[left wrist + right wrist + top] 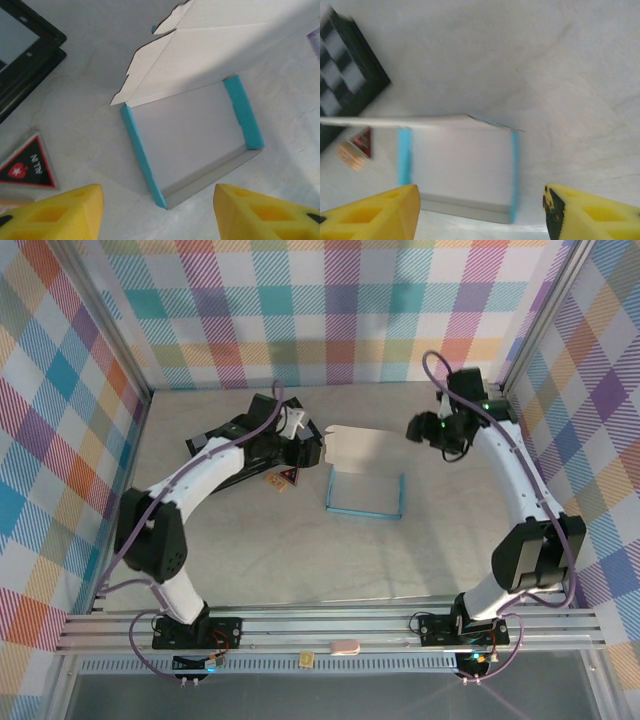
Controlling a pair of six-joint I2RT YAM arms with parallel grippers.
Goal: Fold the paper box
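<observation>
The paper box [365,496] lies mid-table as a shallow tray, teal outside and white inside, with its notched lid flap [365,447] raised at the far side. My left gripper [310,452] hovers just left of that flap and is open. In the left wrist view the box [192,135] sits ahead of my left gripper [157,220], with nothing between the yellow fingers [65,212]. My right gripper [413,427] hangs open just right of the flap. In the right wrist view the box [460,165] lies beyond my right gripper [480,215], untouched.
A black-and-grey chessboard [212,446] lies partly under my left arm and also shows as the chessboard [20,55] and the chessboard [345,80]. A small dark triangular piece [284,478] lies left of the box. Plaid walls enclose the table on three sides.
</observation>
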